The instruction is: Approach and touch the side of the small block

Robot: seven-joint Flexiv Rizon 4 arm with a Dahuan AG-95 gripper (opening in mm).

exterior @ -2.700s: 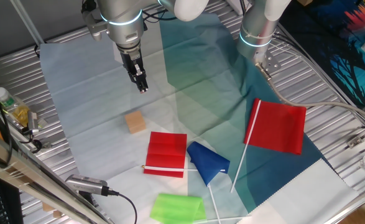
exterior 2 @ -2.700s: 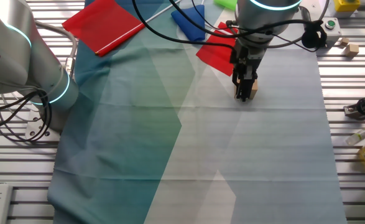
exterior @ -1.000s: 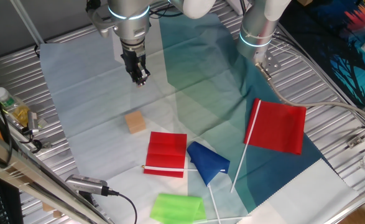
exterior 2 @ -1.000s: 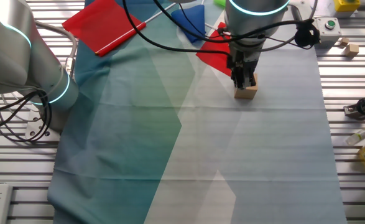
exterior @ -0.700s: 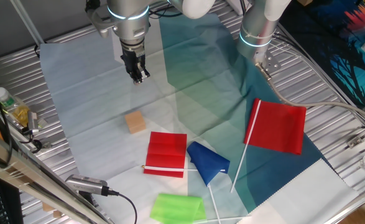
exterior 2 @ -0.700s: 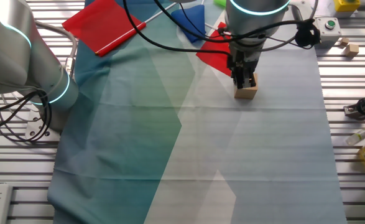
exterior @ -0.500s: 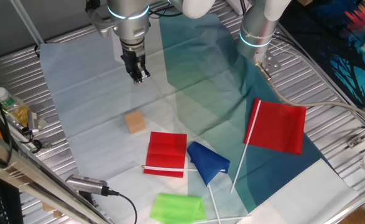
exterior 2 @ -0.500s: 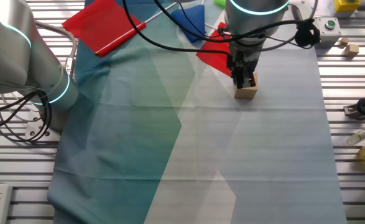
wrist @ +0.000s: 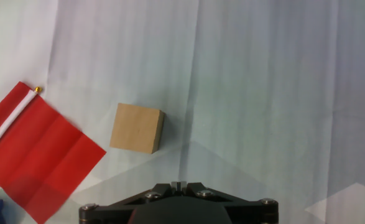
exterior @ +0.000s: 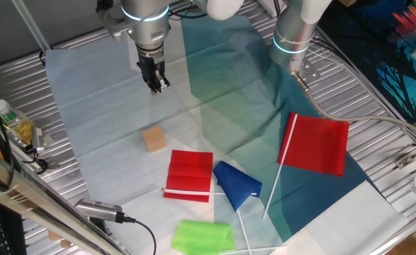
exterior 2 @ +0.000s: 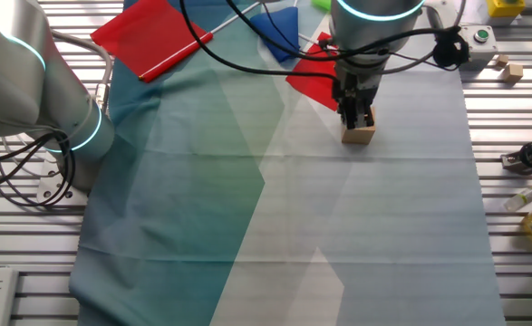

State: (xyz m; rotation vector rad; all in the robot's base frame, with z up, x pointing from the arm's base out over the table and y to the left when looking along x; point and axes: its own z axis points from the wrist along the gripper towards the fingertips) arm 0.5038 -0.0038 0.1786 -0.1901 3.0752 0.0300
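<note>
The small block is a plain tan wooden cube on the pale cloth; it also shows in the other fixed view and in the hand view. My gripper hangs above the cloth, well behind the block and apart from it. In the other fixed view the gripper overlaps the block's top edge. In the hand view the gripper shows its two fingertips pressed together with nothing between them. The block lies ahead and left of the fingertips.
A red folded flag lies just beside the block, seen at the left in the hand view. A blue flag, a green flag and a larger red flag lie further off. A second robot arm stands at the back.
Since 2.7 s ago my gripper has risen and drawn back from the block. In the last second it has barely moved. The block has stayed in place.
</note>
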